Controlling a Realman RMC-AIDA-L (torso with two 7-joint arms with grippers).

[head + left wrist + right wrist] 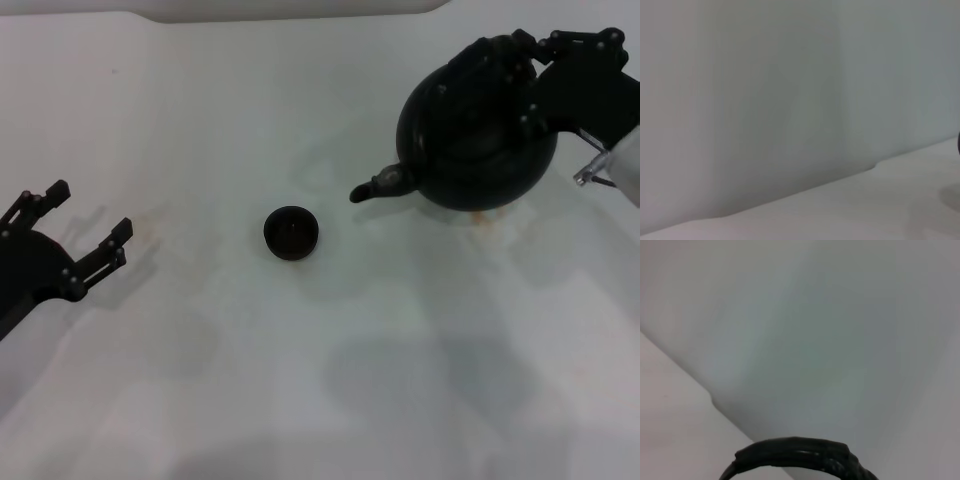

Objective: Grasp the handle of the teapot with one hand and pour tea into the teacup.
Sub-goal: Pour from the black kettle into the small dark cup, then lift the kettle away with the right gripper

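The large round black teapot (470,150) is at the far right of the white table, its spout (372,187) pointing left toward the teacup. My right gripper (530,75) sits at the pot's top, shut on the black arched handle (495,50). The ribbed handle also shows close up in the right wrist view (800,456). I cannot tell whether the pot rests on the table or hangs just above it. The tiny dark teacup (291,232) stands upright mid-table, left of the spout and apart from it. My left gripper (92,210) is open and empty at the left edge.
A brownish stain (485,217) marks the table under the teapot. A white raised edge (290,10) runs along the far side of the table. The left wrist view shows only a pale wall and the table surface (900,200).
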